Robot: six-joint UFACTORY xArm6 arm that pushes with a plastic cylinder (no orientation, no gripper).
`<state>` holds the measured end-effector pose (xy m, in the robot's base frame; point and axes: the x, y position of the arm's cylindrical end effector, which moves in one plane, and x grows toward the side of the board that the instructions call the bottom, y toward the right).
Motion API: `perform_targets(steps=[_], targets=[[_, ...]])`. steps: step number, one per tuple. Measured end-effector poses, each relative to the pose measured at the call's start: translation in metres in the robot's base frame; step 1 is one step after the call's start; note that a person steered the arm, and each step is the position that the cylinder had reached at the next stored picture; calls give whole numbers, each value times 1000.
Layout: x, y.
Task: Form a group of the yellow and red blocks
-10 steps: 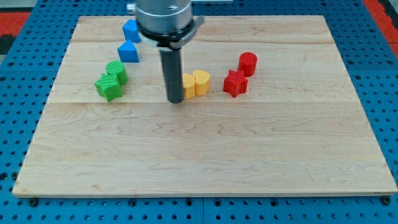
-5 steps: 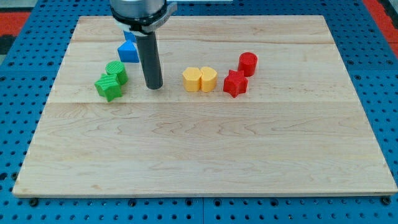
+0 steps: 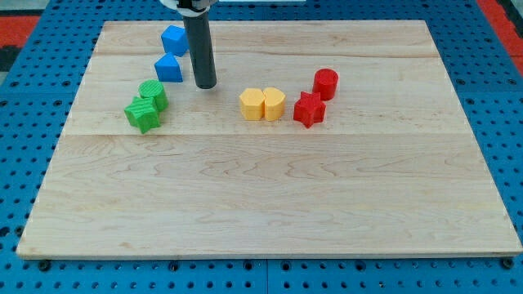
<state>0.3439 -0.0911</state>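
Note:
Two yellow blocks sit touching near the board's middle: a yellow hexagonal block [image 3: 252, 104] and a yellow heart-like block [image 3: 274, 104]. To their right lie a red star block [image 3: 309, 109] and a red cylinder [image 3: 326, 83], close together. The red star is a small gap away from the yellow pair. My tip [image 3: 205, 85] rests on the board up and left of the yellow blocks, touching none, just right of the lower blue block [image 3: 168, 69].
A second blue block [image 3: 173, 39] lies at the view's top left. Two green blocks, a rounded one [image 3: 153, 95] and a star-like one [image 3: 142, 113], sit at the left. The wooden board [image 3: 270, 204] lies on a blue pegboard.
My tip has drawn back from beside the yellow hexagonal block, moving left and then toward the view's top. The yellow blocks have moved a little to the right; the other blocks have not moved.

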Motion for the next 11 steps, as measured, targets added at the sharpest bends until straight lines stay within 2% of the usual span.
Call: perform_targets(steps=[1,2,3,5,6,9,10,11], targets=[[-21,-25],[-9,0],[32,53],[52,16],[73,34],[71,150],[72,134],[93,60]])
